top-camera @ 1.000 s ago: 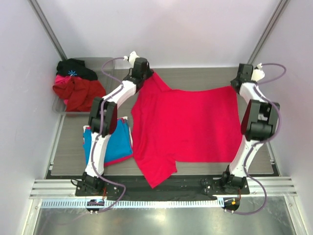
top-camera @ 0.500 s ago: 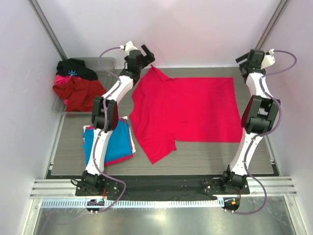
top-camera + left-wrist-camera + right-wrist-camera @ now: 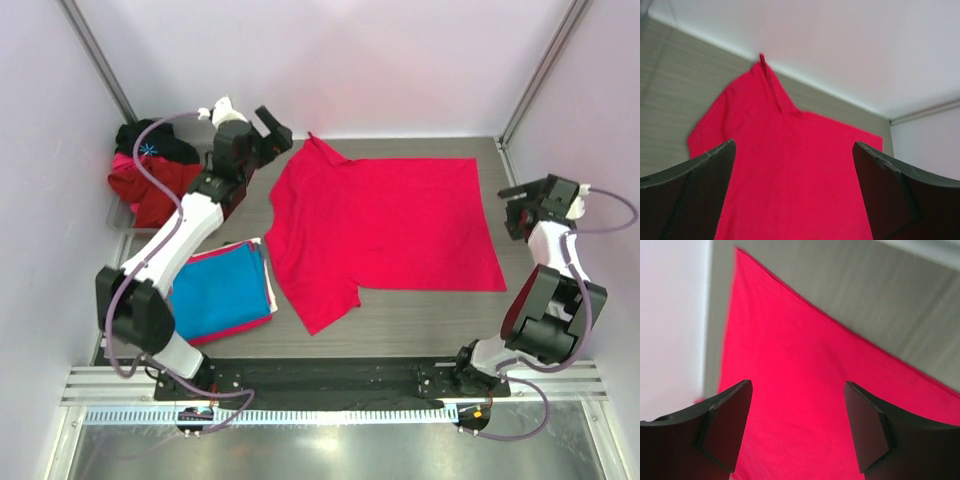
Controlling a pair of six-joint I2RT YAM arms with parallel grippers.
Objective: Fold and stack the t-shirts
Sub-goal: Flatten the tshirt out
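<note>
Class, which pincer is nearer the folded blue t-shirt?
Left. The left pincer hangs beyond the blue t-shirt, near the back wall; the right pincer is across the spread crimson t-shirt, far right.

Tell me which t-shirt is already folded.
The blue t-shirt at the near left, which is a neat rectangle. The crimson t-shirt lies spread flat in the middle, and the dark red clothes sit crumpled in the far-left bin.

A grey table is being enclosed by white walls on three sides. At the table's far-left corner a clear bin is being kept, and a black cloth is being held in it. Metal posts are being shown rising from the table's far corners. Along the table's near edge a slotted rail is being bordered by a steel sheet.
</note>
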